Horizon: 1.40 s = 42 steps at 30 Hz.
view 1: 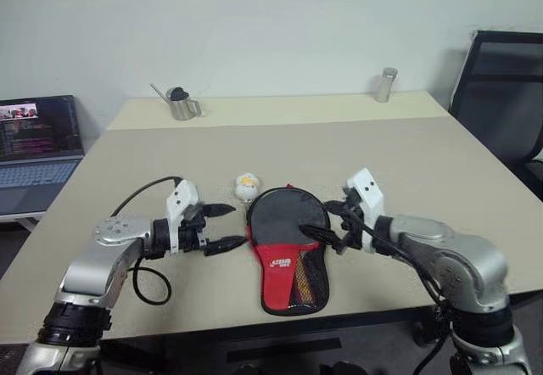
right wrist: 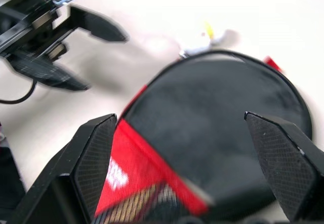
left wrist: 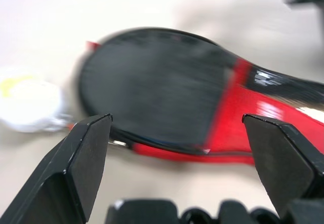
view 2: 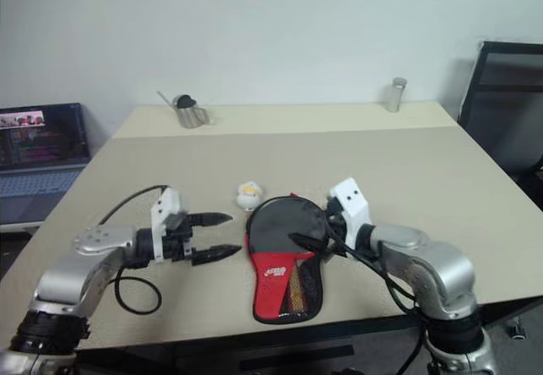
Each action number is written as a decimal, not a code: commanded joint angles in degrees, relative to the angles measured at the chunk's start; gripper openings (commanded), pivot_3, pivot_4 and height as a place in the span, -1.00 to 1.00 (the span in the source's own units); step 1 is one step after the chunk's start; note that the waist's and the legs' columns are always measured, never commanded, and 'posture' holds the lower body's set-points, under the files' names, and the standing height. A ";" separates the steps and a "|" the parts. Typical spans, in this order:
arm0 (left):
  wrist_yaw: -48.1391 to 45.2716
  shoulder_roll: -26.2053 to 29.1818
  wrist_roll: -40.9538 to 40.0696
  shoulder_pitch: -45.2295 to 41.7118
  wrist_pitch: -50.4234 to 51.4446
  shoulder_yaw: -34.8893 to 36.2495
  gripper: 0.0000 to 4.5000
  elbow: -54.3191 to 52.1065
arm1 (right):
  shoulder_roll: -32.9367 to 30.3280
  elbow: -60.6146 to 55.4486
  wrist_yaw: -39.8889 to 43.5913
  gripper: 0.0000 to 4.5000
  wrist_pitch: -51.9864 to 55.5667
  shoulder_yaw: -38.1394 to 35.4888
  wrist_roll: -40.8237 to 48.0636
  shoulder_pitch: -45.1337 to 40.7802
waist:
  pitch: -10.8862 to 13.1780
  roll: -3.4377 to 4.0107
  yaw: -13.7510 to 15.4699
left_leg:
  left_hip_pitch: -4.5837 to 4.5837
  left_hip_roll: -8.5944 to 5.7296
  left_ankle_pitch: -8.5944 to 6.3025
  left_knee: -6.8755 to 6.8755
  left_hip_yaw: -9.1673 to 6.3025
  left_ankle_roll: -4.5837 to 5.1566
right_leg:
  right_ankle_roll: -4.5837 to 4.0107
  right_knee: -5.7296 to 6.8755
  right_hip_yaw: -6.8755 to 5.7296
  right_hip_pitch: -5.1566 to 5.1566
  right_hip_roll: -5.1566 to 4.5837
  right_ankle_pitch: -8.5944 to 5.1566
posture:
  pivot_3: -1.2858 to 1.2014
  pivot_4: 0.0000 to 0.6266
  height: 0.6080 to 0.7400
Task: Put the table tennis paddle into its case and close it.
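Left eye view: the case [view 1: 288, 252] lies flat on the beige table [view 1: 424, 180] close to the near edge, about midway between the two arms. Its round black upper part points toward the far side and its red lower front, with a white logo and a mesh pocket, points toward the near edge. The table tennis paddle cannot be made out apart from the case; the black round face may be blade or fabric, and no wooden handle shows.

The left gripper [view 1: 222, 226] hovers just left of the case, pointing right toward it, its two black fingers spread apart and grasping nothing. In the left wrist view both fingers [left wrist: 86, 158] frame the black round part and the red edge without touching them. The right gripper [view 1: 327, 222] sits at the case's right edge, pointing left, over the black part; its fingers are also spread and hold nothing. No fingertip touches the fabric. The right wrist view looks down on the black round face and red front between its fingers [right wrist: 96, 153].

A small white figure [view 1: 246, 187] with a yellow mark rests just beyond the case's far left rim. A black cable [view 1: 144, 286] loops beside the left arm. At the far side stand a metal watering can [view 1: 181, 103] on the left and a metal cylinder [view 1: 386, 85] on the right. A laptop [view 1: 38, 150] sits off the table's left, a black chair [view 1: 505, 95] on the right.
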 commanded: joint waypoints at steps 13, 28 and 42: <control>16.04 -10.95 10.18 -18.49 -3.36 -1.01 1.00 23.49 | 2.18 7.28 0.67 0.98 -12.45 11.59 -10.65 -1.37 | -0.03 -0.05 1.02 | 0.00 -0.01 0.00 0.10 0.04 0.00 | 0.07 0.07 -0.12 0.01 0.02 0.05 | 0.03 -0.52 1.00; 19.38 -22.03 19.93 -37.86 -12.53 -3.24 1.00 62.96 | 3.93 7.44 0.11 0.98 -13.11 11.15 -12.84 -0.18 | -0.06 -0.13 1.27 | -0.02 -0.05 0.00 0.12 0.13 0.01 | 0.15 0.05 -0.18 0.00 0.02 0.10 | 0.03 -0.52 1.00; 18.88 -21.86 20.80 -36.77 -14.36 -1.50 0.82 65.01 | 4.89 12.52 -0.38 1.00 -14.54 11.32 -14.97 -0.76 | -0.08 -0.16 1.25 | -0.01 -0.05 0.00 0.12 0.12 0.01 | 0.14 0.05 -0.16 0.00 0.01 0.10 | 0.03 -0.52 1.00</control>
